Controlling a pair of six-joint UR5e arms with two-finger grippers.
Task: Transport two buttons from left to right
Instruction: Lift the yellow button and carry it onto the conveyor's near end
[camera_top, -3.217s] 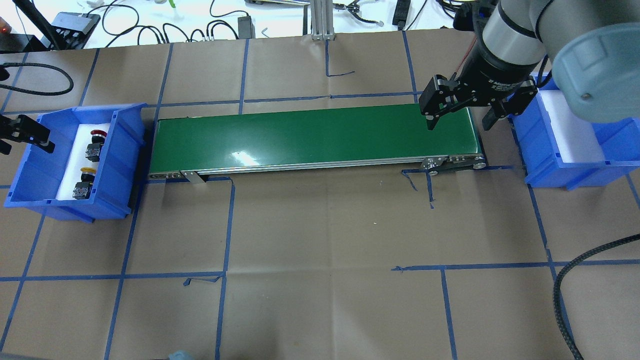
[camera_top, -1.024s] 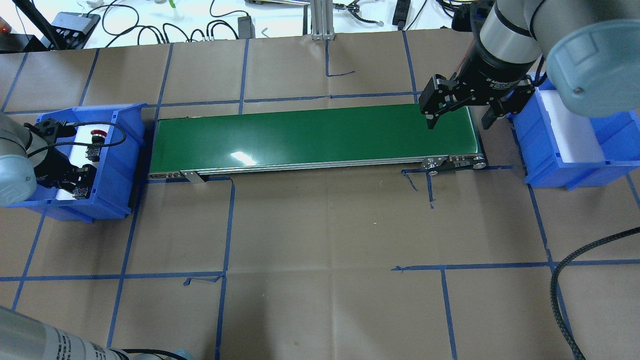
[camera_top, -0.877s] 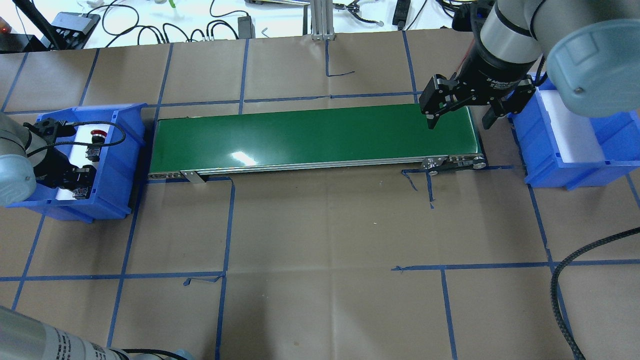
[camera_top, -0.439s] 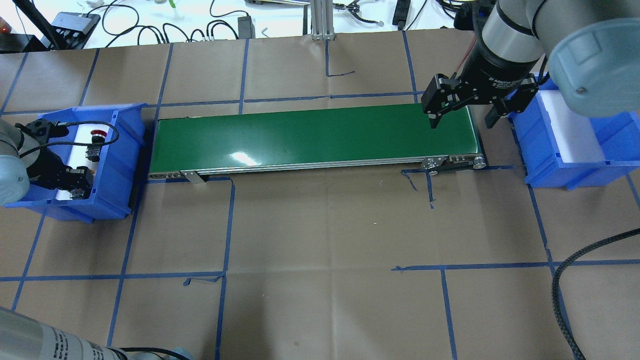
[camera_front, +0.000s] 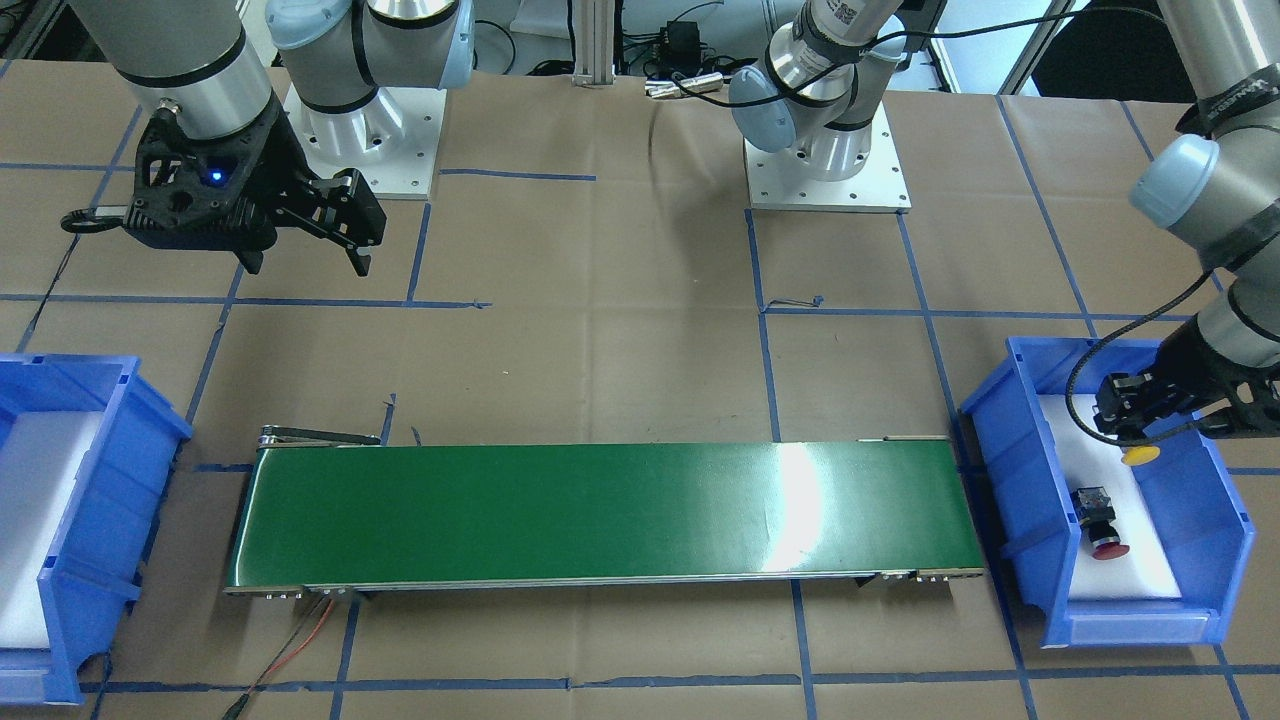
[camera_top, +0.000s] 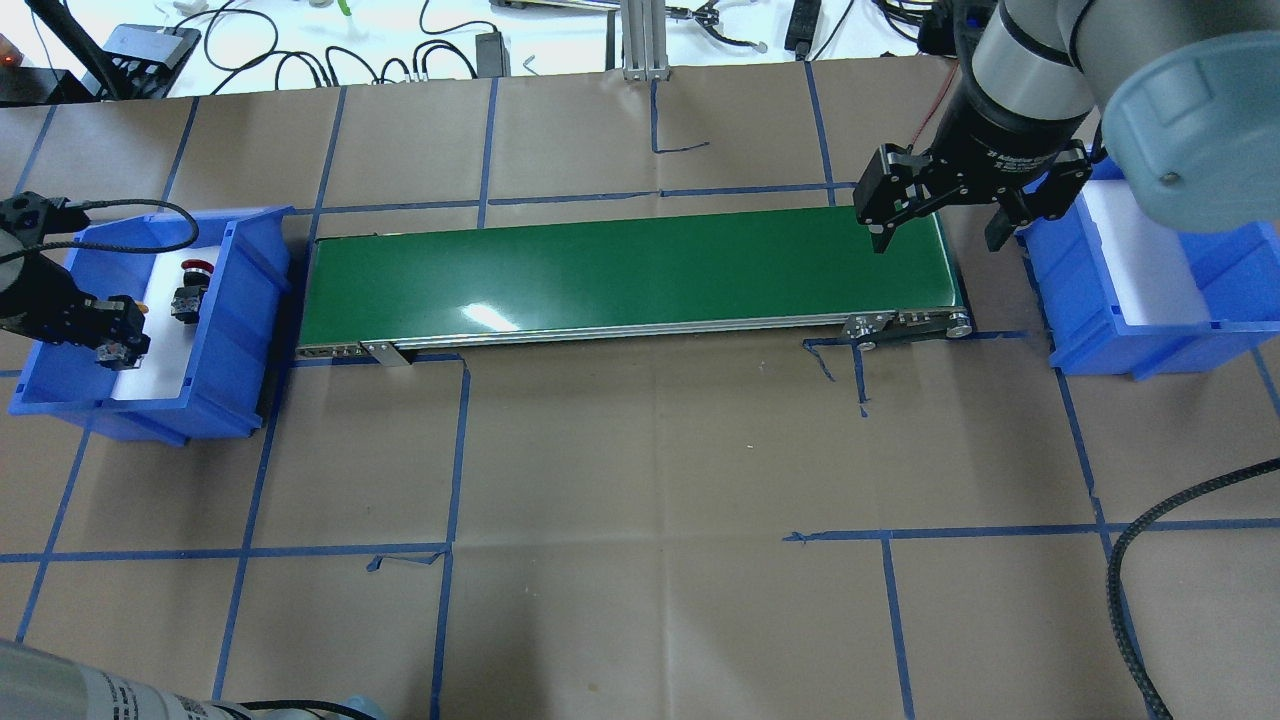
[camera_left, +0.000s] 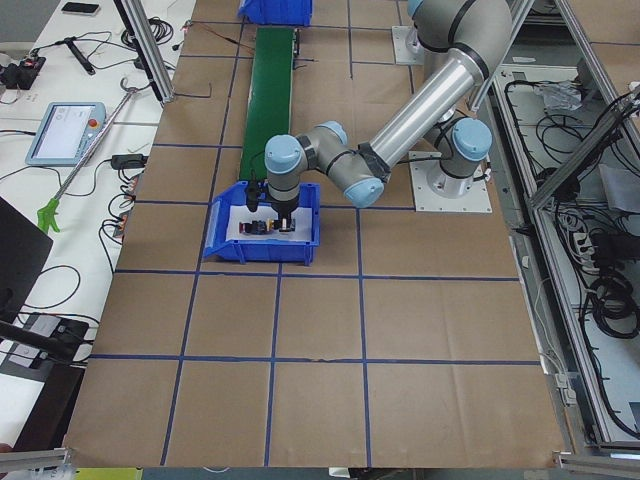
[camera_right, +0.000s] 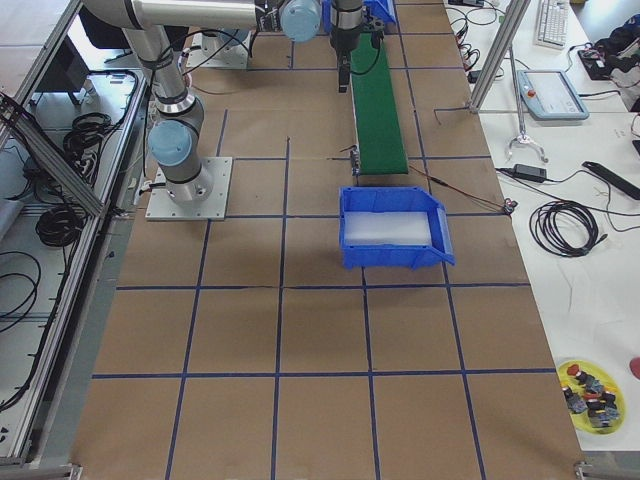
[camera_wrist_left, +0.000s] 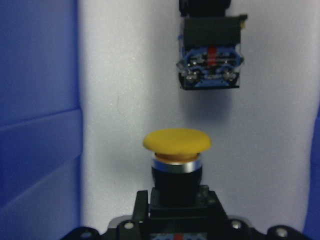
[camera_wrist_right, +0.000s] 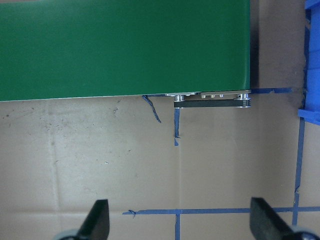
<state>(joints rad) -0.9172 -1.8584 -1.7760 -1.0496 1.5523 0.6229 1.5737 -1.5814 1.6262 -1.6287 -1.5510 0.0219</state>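
My left gripper (camera_front: 1128, 425) is shut on the yellow-capped button (camera_front: 1140, 457) and holds it just above the white pad of the left blue bin (camera_front: 1000, 500). The left wrist view shows the yellow button (camera_wrist_left: 176, 145) in the grip, cap pointing away. The red-capped button (camera_front: 1098, 520) lies on the pad; it also shows in the overhead view (camera_top: 188, 295) and the left wrist view (camera_wrist_left: 210, 60). My left gripper (camera_top: 108, 338) is over the bin's near left part. My right gripper (camera_top: 938, 235) is open and empty above the conveyor's right end.
A green conveyor belt (camera_top: 630, 275) runs between the left bin (camera_top: 230, 330) and the right blue bin (camera_top: 1100, 330), which holds only a white pad. A black cable (camera_top: 1130, 570) lies at the front right. Blue tape lines cross the brown paper.
My left arm came down into the left bin, shut on the yellow button and lifted it off the pad. My right gripper shifted slightly right.
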